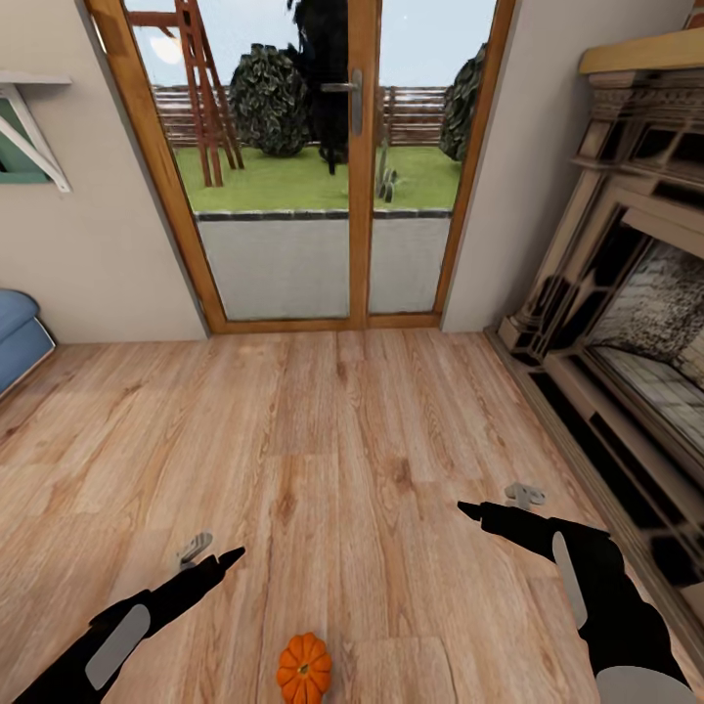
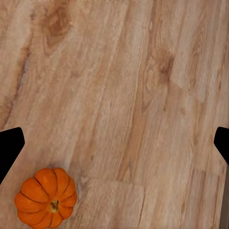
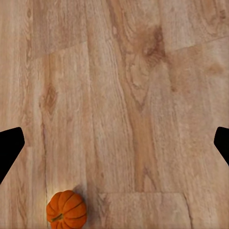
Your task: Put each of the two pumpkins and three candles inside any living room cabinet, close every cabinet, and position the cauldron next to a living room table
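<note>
Wood-plank flooring (image 1: 332,430) runs from the glass patio doors (image 1: 323,166) at the top of the head view down to my arms, with a dark fireplace surround (image 1: 626,323) along the right edge and a blue cushion corner (image 1: 20,337) at the far left. One pumpkin (image 1: 304,669) sits on the floor at the bottom centre of the head view, between my two arms and very close to the base.

I judge the step in hand to be collecting this pumpkin. To do it well I would pick one arm, bring it back toward the base and drop it straight over the stem, since both grippers currently reach past the pumpkin. The left gripper (image 1: 235,555) looks the nearer (not by much). Its fingers (image 2: 10,145) stand wide apart at the frame edges in the left wrist view, holding nothing, and the right gripper (image 1: 467,508) has its fingers (image 3: 10,145) spread the same way.

Bright orange, ribbed into rounded segments with a short dark stem, the pumpkin sits upright, lower left in both wrist views (image 2: 46,197) (image 3: 66,209). Its rounded ribs may slip, so I would close across the widest part.
</note>
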